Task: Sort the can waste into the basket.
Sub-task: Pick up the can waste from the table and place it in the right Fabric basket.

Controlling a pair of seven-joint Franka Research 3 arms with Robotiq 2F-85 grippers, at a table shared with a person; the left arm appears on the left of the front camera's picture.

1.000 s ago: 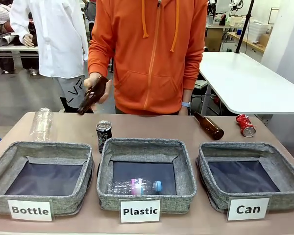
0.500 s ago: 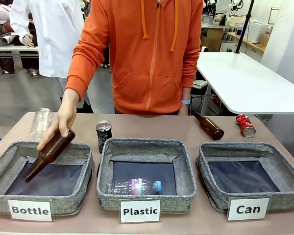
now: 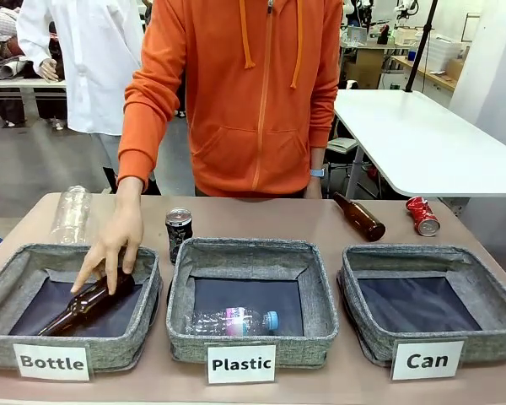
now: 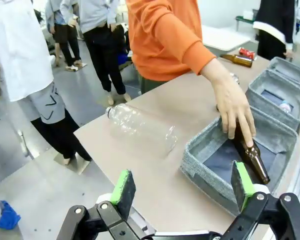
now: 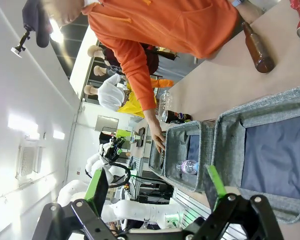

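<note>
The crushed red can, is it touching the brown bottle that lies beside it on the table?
Apart. The front view shows bare table between the red can and the brown bottle.

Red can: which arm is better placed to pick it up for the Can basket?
Right, probably. The red can lies far right, behind the Can basket, both on the right arm's side. The left gripper faces the Bottle basket, where the person's hand touches a bottle.

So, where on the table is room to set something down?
Bare tabletop lies between the black can and the brown bottle, behind the Plastic basket. The Can basket holds nothing. Crowded: the Bottle basket, with the person's hand on a bottle.
</note>
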